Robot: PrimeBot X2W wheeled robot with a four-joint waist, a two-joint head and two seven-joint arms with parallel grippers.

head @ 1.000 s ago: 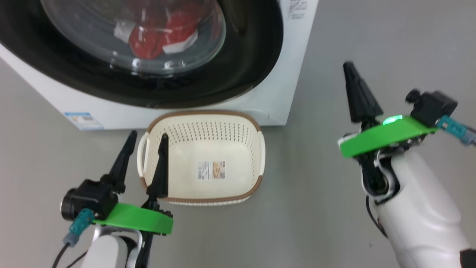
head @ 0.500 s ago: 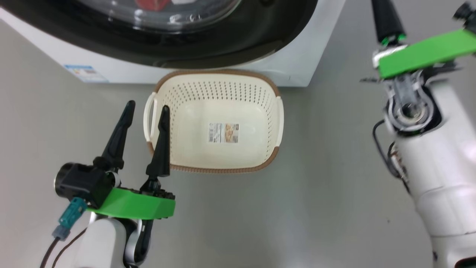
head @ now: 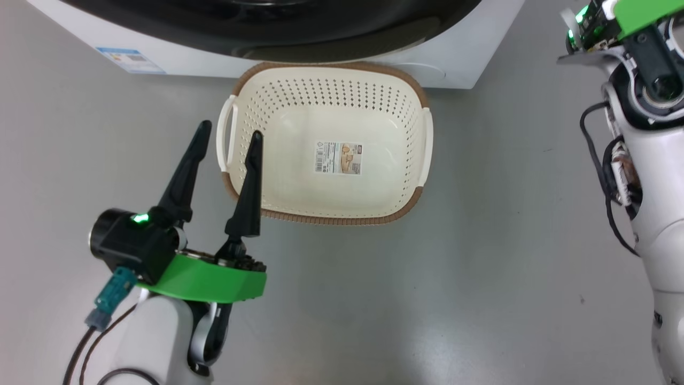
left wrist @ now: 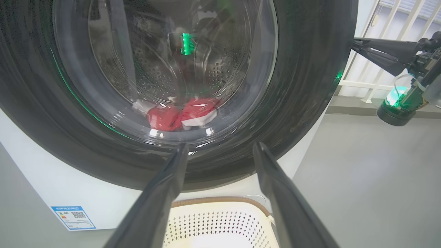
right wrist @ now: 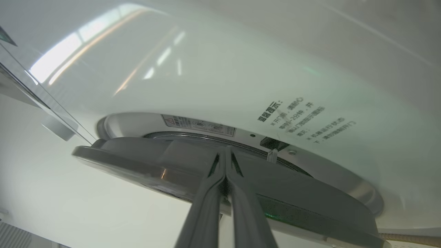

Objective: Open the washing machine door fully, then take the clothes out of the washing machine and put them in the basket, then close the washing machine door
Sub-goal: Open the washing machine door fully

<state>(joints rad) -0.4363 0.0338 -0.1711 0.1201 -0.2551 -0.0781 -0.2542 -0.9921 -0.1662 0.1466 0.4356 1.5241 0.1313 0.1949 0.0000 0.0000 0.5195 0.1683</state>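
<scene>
The washing machine (head: 470, 59) stands at the top of the head view. Its door (left wrist: 310, 86) has a black rim, and the red-and-white clothes (left wrist: 179, 115) lie in the drum behind the glass. The cream basket (head: 331, 101) sits on the floor in front of the machine, with a sticker on its bottom. My left gripper (head: 228, 133) is open and holds nothing, its fingers by the basket's left handle. My right gripper (right wrist: 225, 151) is shut, its tips at the door's grey edge (right wrist: 137, 158); contact is unclear. It reaches in from the right (left wrist: 353, 46).
A blue label (head: 130, 60) is stuck low on the machine's front. Bare grey floor (head: 507, 240) stretches to the right of the basket. White window bars (left wrist: 396, 20) stand behind the machine's right side.
The head camera has tilted down, so the door window left the picture. My right arm moved sideways and its fingers went out of the head view towards the door's edge. The left gripper stayed open.
</scene>
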